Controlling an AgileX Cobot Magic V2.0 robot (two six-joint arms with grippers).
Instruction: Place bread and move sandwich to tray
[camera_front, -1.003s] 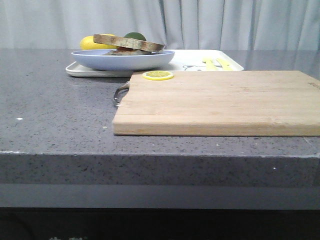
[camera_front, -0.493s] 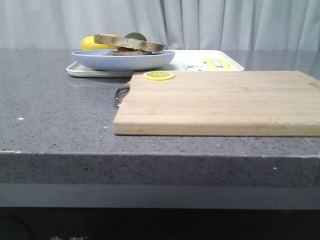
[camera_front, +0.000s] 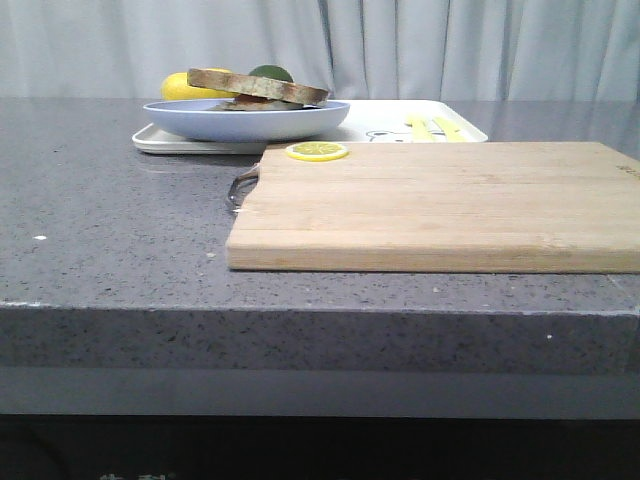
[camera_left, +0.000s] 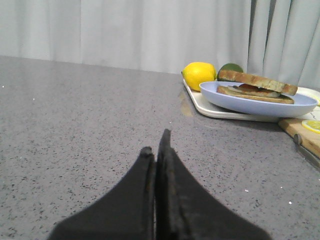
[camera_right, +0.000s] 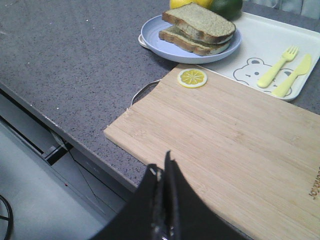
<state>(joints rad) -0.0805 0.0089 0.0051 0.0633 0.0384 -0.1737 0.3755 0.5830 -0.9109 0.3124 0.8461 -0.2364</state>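
Observation:
The sandwich (camera_front: 258, 87), two brown-crusted slices stacked with filling between them, lies on a light blue plate (camera_front: 245, 120). The plate stands on the left part of the white tray (camera_front: 375, 115) at the back of the counter. The sandwich also shows in the left wrist view (camera_left: 255, 84) and the right wrist view (camera_right: 199, 27). No separate plain bread slice is in view. My left gripper (camera_left: 156, 141) is shut and empty, low over bare counter, well short of the plate. My right gripper (camera_right: 161, 161) is shut and empty above the near edge of the cutting board (camera_right: 225, 135). Neither gripper shows in the front view.
A wooden cutting board (camera_front: 440, 205) with a metal handle lies in front of the tray, a lemon slice (camera_front: 317, 151) on its far left corner. A lemon (camera_left: 198, 75) and a lime (camera_left: 230, 67) sit behind the plate. A yellow fork (camera_right: 277, 67) and knife (camera_right: 292, 75) lie on the tray.

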